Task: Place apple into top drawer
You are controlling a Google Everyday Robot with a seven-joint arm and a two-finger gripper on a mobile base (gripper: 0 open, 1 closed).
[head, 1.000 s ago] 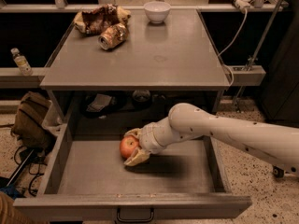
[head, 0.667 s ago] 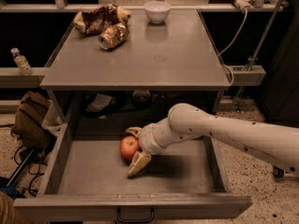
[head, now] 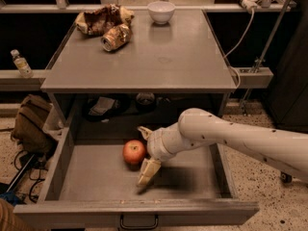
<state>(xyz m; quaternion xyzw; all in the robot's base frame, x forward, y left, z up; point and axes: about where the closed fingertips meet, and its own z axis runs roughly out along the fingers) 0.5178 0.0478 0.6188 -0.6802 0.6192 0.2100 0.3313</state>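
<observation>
The red-orange apple (head: 134,152) rests on the flat bottom of the open top drawer (head: 91,179), near its middle. My gripper (head: 144,153) is inside the drawer just right of the apple, open, with one finger (head: 147,171) pointing down to the front and the other behind the apple. The fingers stand apart from the apple and do not hold it. My white arm reaches in from the right.
On the grey tabletop (head: 159,61) above stand a white bowl (head: 161,11), a crushed drink can (head: 116,37) and a crumpled bag (head: 98,19). A bottle (head: 21,63) sits on the left ledge. A brown bag (head: 31,124) lies on the floor left.
The gripper was already open by the apple, then opened a little further and drew back to the right. The apple still lies free on the drawer bottom.
</observation>
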